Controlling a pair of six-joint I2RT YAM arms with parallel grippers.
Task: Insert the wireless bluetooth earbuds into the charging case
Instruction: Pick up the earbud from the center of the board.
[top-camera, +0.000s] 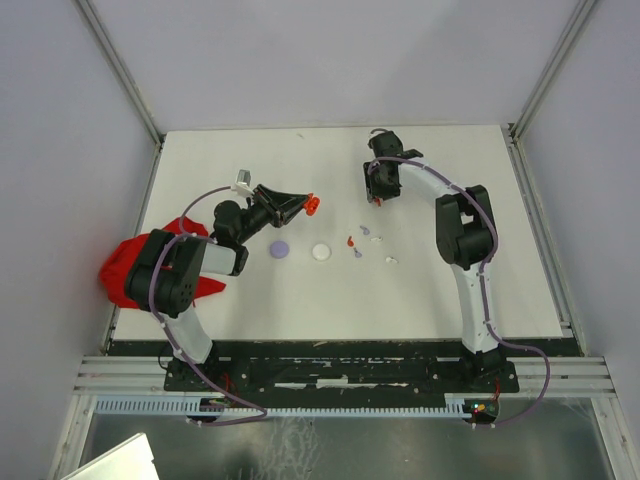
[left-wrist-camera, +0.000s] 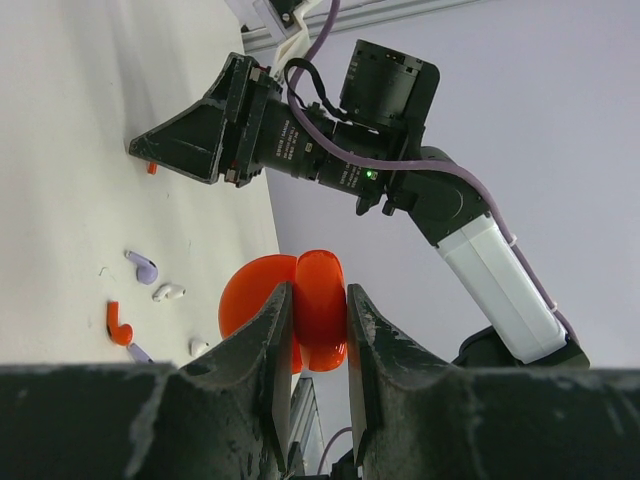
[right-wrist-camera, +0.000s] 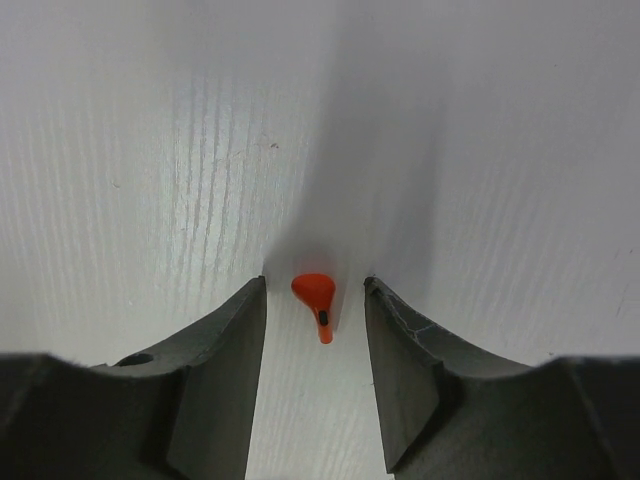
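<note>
Downward, right gripper (right-wrist-camera: 315, 286) astride red earbud (right-wrist-camera: 316, 296)

From high above, the top camera takes in the whole table (top-camera: 300, 290). The left wrist camera looks across it; the right wrist camera faces it closely.

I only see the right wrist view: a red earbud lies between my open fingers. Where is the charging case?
Observer: The left gripper is shut on the red charging case and holds it in the air.
Operator: Is it open?
Observer: It looks open, with two red halves splayed apart.
Operator: Any other earbuds?
Observer: Several lie loose on the table, including a lilac earbud and a white earbud.
</note>
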